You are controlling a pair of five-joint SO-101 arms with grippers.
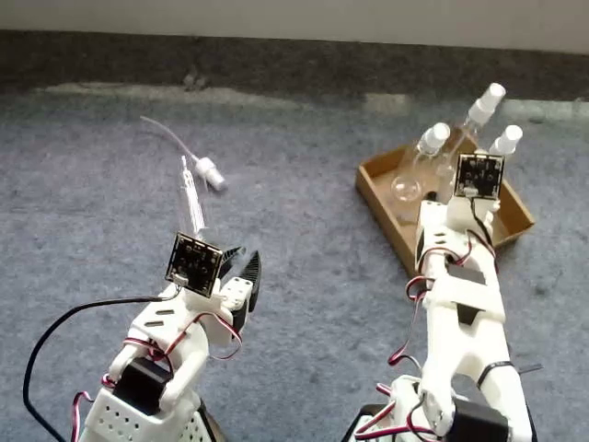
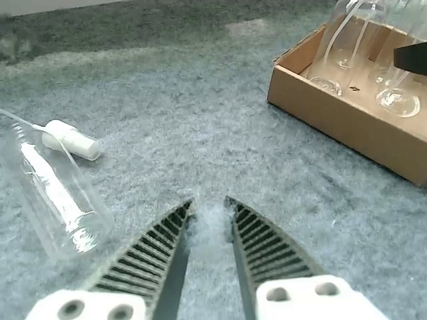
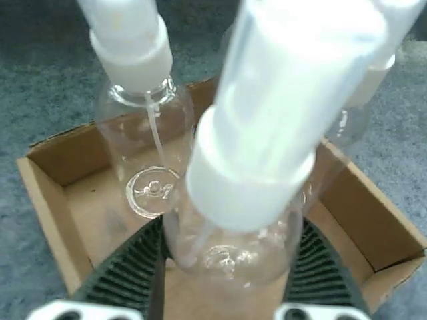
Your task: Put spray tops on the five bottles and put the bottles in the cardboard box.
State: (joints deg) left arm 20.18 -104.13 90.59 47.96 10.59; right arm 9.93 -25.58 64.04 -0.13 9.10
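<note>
One bottle lies on its side on the grey carpet, uncapped, with a loose spray top just beside its neck end (a thin dip tube curves away from the top). The left gripper sits low over the carpet near this bottle. Its ribbed jaws are parted a little, with nothing between them.

Well apart from it, on the other side, is the cardboard box. The right gripper is down inside the box, pinching a capped bottle around its body, and the bottle is tilted so its white top points towards the wrist. Beside it a second capped bottle leans in the box, and a third bottle shows partly behind the held one. From above, three white tops stick up around the box's far end, just past the right arm.
</note>
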